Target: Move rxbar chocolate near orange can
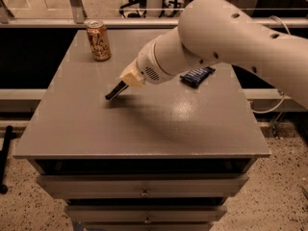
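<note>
Grey tabletop (pixel 144 129) bears orange can (pixel 98 41) and blue bar (pixel 197 75). Gripper (pixel 119 88) fingers pinch rxbar chocolate (pixel 110 95) just above it. Speckled floor (pixel 288 186) surrounds.

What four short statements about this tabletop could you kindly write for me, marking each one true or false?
1. The orange can stands upright near the far left corner of the table. True.
2. The dark blue bar lies right beside the can. False: it lies on the table's right side, with the arm between it and the can.
3. The gripper is low over the table's left part, apart from the can. True.
4. Two cans stand on the table. False: there is only one.
</note>
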You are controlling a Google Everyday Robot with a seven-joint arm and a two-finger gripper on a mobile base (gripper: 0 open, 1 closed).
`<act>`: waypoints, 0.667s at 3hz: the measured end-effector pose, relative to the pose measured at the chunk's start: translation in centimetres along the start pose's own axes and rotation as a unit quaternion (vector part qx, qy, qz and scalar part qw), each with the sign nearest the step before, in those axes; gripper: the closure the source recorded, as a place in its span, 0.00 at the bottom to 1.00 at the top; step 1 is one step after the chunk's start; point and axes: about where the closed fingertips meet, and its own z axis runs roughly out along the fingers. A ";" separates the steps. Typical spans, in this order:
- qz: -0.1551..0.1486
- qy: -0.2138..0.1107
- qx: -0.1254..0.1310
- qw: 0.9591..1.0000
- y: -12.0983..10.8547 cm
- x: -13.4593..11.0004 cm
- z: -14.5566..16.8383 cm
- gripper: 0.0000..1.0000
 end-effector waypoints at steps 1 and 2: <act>-0.009 -0.012 0.004 1.000 -0.5 -1.1 0.8 1.00; -0.019 -0.035 0.014 0.999 -2.2 -3.0 2.5 1.00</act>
